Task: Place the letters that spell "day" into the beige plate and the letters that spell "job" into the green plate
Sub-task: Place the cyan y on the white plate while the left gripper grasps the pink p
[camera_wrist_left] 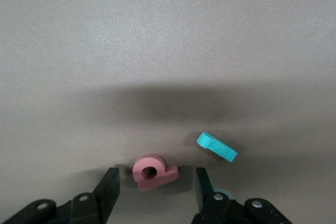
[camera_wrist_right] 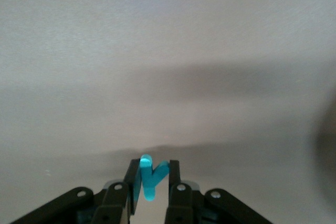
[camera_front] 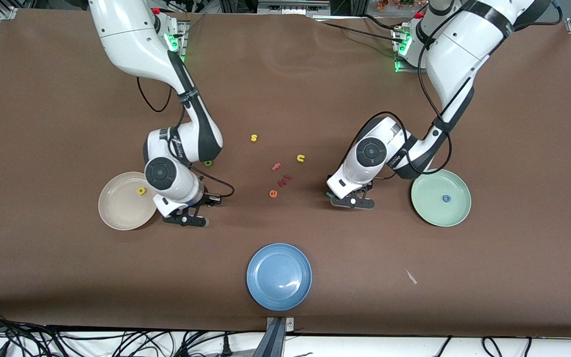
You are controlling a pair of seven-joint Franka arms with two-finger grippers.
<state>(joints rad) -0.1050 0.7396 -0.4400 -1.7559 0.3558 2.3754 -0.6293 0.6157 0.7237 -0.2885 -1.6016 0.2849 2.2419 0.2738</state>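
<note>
teal y [camera_wrist_right: 149, 178] in right tool [camera_wrist_right: 151, 174]

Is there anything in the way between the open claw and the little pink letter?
No, nothing visible blocks it. In the left wrist view the left gripper is open, with the pink letter lying on the table between its fingers. The teal bar letter lies beside it, off to one side, not between the fingers.

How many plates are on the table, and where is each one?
3. The beige plate lies toward the right arm's end, the green plate toward the left arm's end, and the blue plate between them, nearest the front camera. None seems hidden.
</note>
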